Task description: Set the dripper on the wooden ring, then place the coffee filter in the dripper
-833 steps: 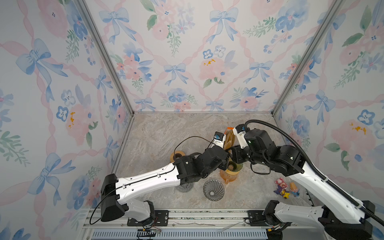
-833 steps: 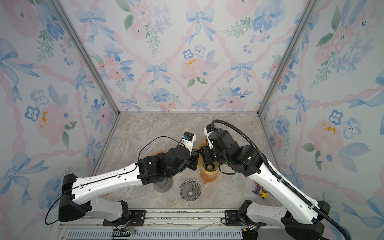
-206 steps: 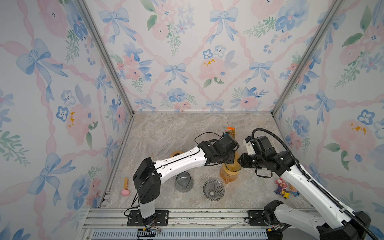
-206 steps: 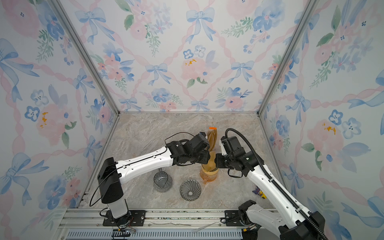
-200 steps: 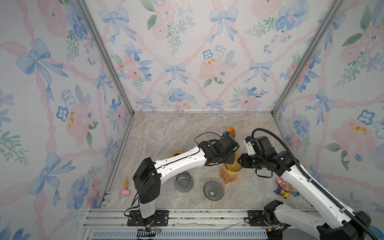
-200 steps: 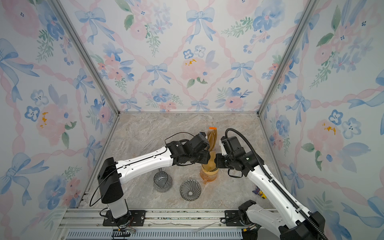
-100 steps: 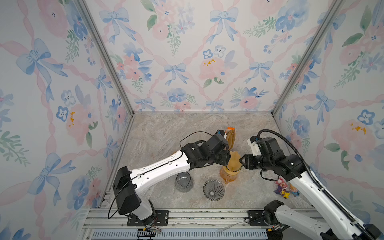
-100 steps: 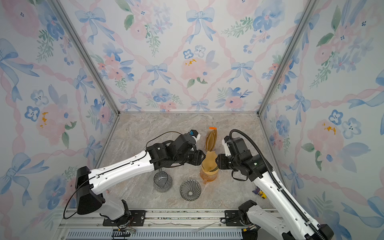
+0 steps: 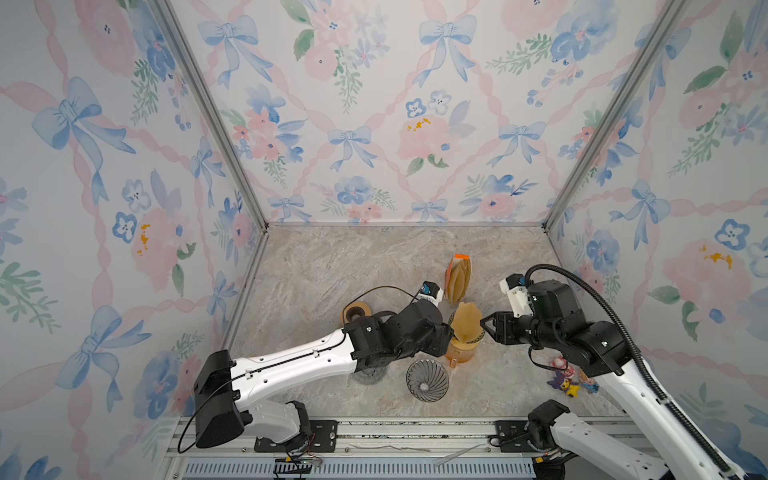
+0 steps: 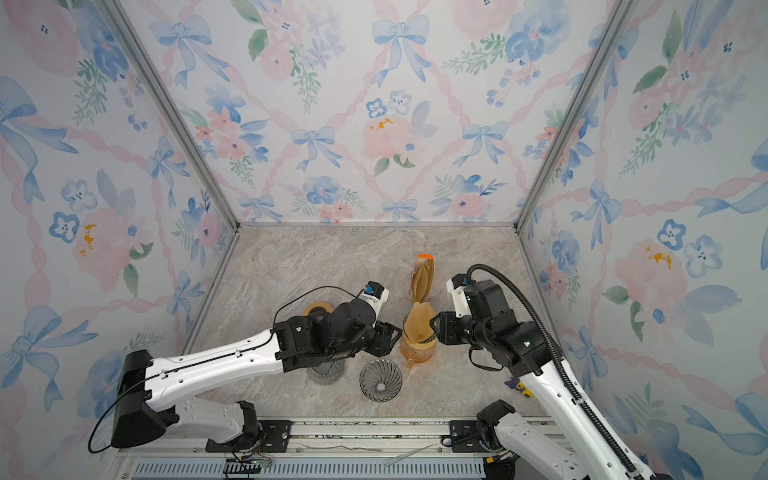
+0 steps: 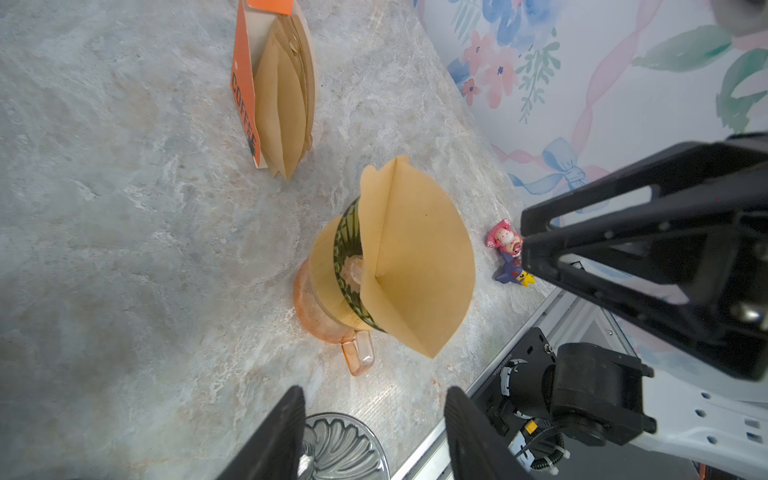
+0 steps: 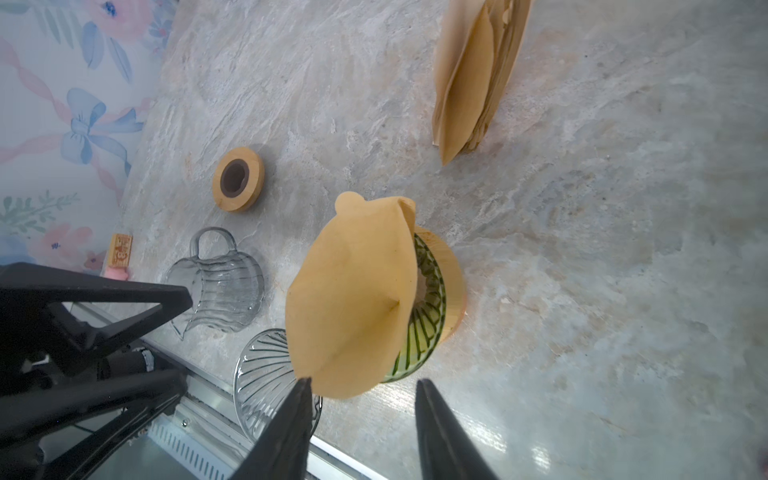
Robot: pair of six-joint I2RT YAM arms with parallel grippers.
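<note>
surface [image 9: 332, 266]: grey-beige slab with a marble vein pattern, matte.
left arm [image 9: 291, 365]: white shell and black wrist, reaching from the near left to the middle. In both top views it hides most of the clear pitcher [image 12: 220, 286].
right arm [image 9: 648, 399]: same build, coming in from the near right.
left fingers [image 11: 282, 436]: black, spread apart with nothing between them, just left of the dripper [image 11: 347, 249].
right fingers [image 12: 440, 432]: black, parted and empty, just right of the paper. I cannot tell whether a tip brushes it.
filter pack [image 11: 282, 104]: upright on the far side of the dripper. The "COFFEE" lettering on its orange card reads only from the left wrist.
coffee filter [image 11: 415, 257]: tan paper cone, tip down in the dripper, long axis close to upright, round tab on top. It is barely spread, and most of it stands above the rim.
orange carafe [image 9: 459, 353]: translucent, under the dripper, handle toward the near edge.
dripper: green ribbed glass funnel with a tan collar.
clear pitcher: ribbed glass with a loop handle, seen whole only from the right wrist.
clear dripper [image 9: 427, 380]: spiral-ribbed glass, on the near side of the carafe.
wooden ring [image 12: 237, 178]: round with a dark hole, to the left.
toy figures [image 9: 569, 376]: tiny, pink and purple, near right.
</note>
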